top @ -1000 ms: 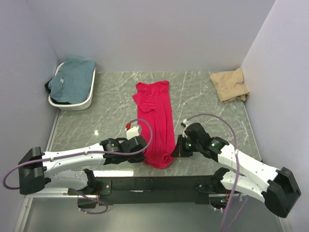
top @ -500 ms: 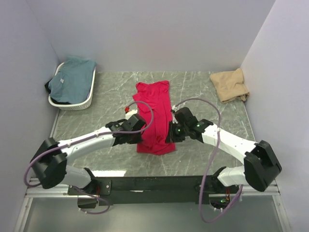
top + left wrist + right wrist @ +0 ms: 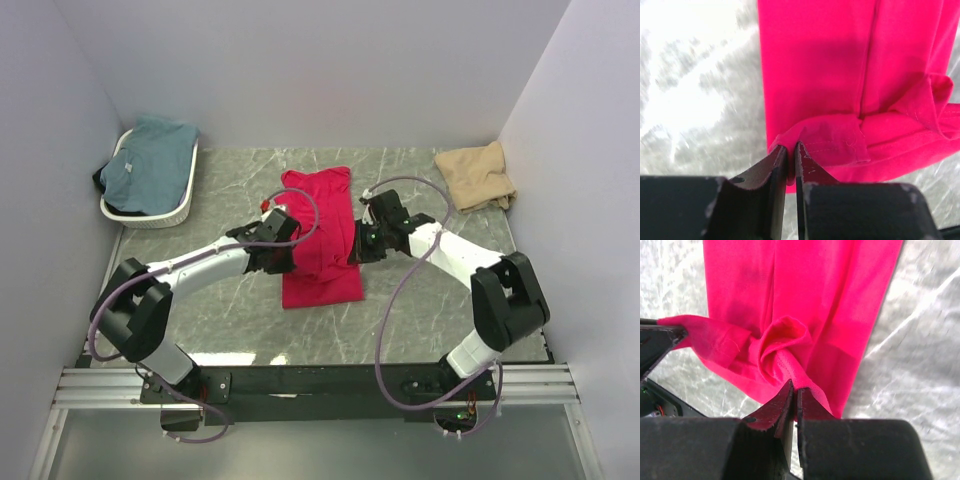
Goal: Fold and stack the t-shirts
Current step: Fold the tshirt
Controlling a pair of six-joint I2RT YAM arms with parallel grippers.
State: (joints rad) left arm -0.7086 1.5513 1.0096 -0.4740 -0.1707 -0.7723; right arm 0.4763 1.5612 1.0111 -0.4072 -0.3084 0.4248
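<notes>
The red t-shirt (image 3: 322, 283) lies in the middle of the marble table, its near end being folded back toward the far end. My left gripper (image 3: 289, 256) pinches the folded-over hem at its left corner (image 3: 791, 146), the jaws nearly together with red cloth between them. At the right corner of the hem, my right gripper (image 3: 357, 247) is shut on a stitched edge (image 3: 795, 388). The cloth bunches between the two grips (image 3: 780, 340). The tan t-shirt (image 3: 478, 177) lies folded at the far right corner. The teal t-shirt (image 3: 150, 160) rests in the basket.
A white oval basket (image 3: 160, 219) stands at the far left by the wall. Walls close in the table on the left, back and right. Both arms stretch across the near half of the table, with cables looping above them.
Both grippers have carried the red shirt's near hem away from the table's near edge toward the collar, starting to double the shirt over. The shirt's outline is now about three quarters as long.
</notes>
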